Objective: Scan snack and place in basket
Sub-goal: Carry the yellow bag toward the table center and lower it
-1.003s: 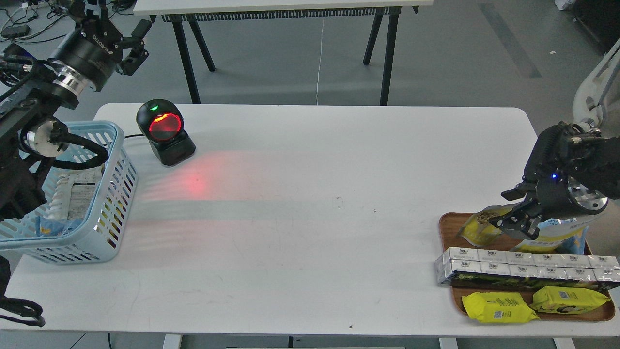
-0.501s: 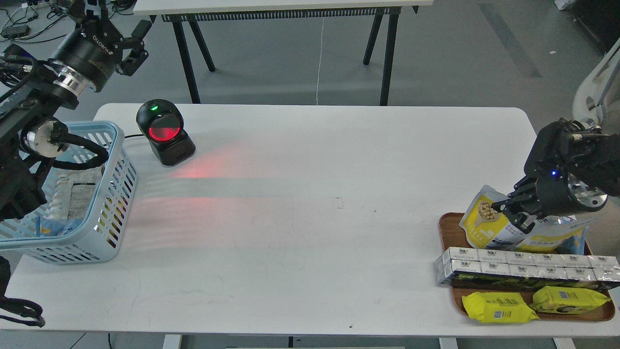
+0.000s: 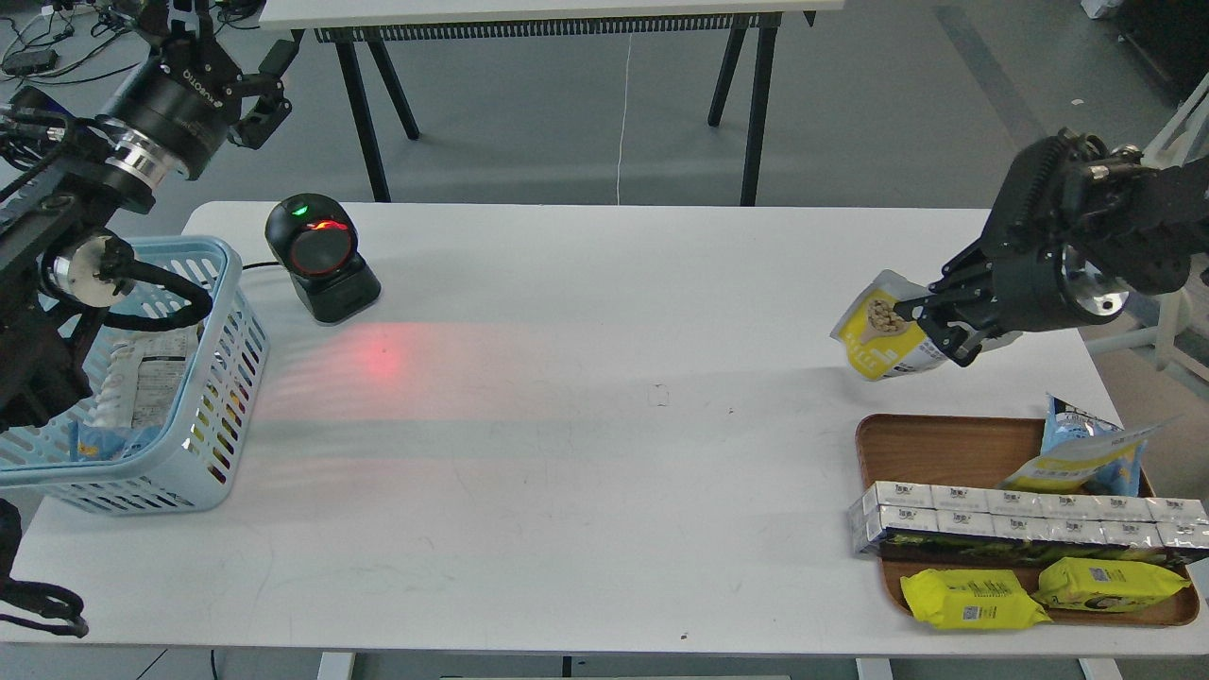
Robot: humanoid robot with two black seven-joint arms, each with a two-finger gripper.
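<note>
The snack (image 3: 880, 328), a small yellow and white pouch with a picture of tan beans, hangs in the air above the right side of the white table (image 3: 604, 425). My right gripper (image 3: 935, 321) is shut on its right side and holds it clear of the brown tray (image 3: 907, 439). The light blue basket (image 3: 203, 378) stands at the table's left edge with packets inside. My left gripper (image 3: 246, 80) is raised behind the basket, beyond the table's far left corner, fingers spread and empty.
A black barcode scanner (image 3: 321, 257) with a red window stands right of the basket and casts a red glow on the table. The tray holds a blue bag, a yellow-and-silver pouch, silver-wrapped box packs (image 3: 1020, 518) and two flat yellow packets (image 3: 973, 600).
My right gripper has closed on the snack, lifted it off the tray and carried it up and to the left. The left arm has barely moved.
</note>
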